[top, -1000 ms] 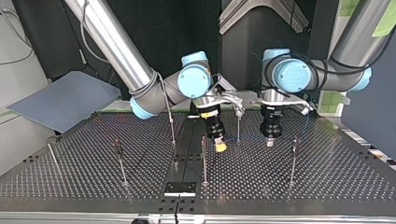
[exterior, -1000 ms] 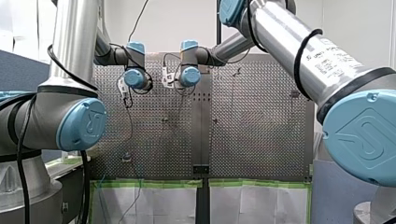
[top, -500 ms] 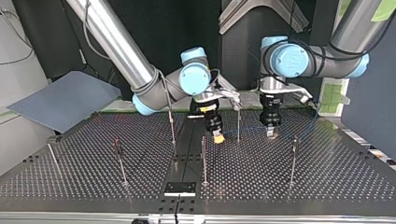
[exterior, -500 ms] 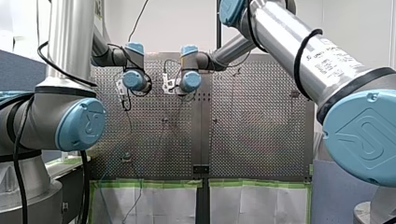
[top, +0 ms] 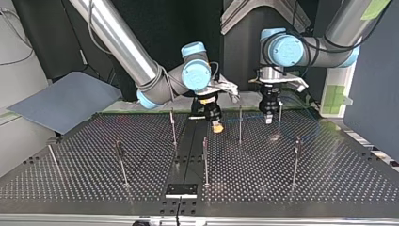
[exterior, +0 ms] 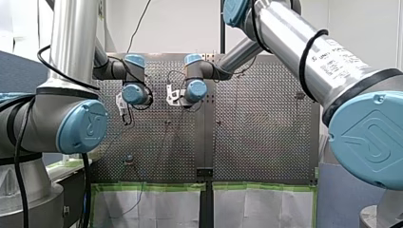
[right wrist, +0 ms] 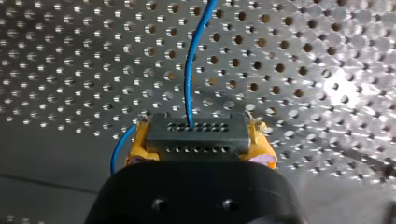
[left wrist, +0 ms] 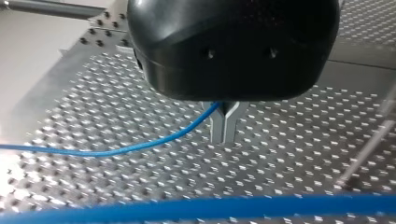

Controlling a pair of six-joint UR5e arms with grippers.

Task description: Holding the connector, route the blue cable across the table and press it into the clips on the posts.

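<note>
The right gripper [top: 217, 127] clamps the connector [right wrist: 196, 135]; the left gripper [left wrist: 224, 125] pinches the blue cable [left wrist: 140, 147]. Apparently no post [top: 240, 123] clip holds cable yet.

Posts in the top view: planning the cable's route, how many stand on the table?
7 posts: far left, front left, mid left, front middle, mid right, back right, front right. Others may be hidden.

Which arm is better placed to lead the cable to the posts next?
Probably right: my right gripper is shut on the connector, with the blue cable leaving it. My left gripper only pinches the cable.
</note>
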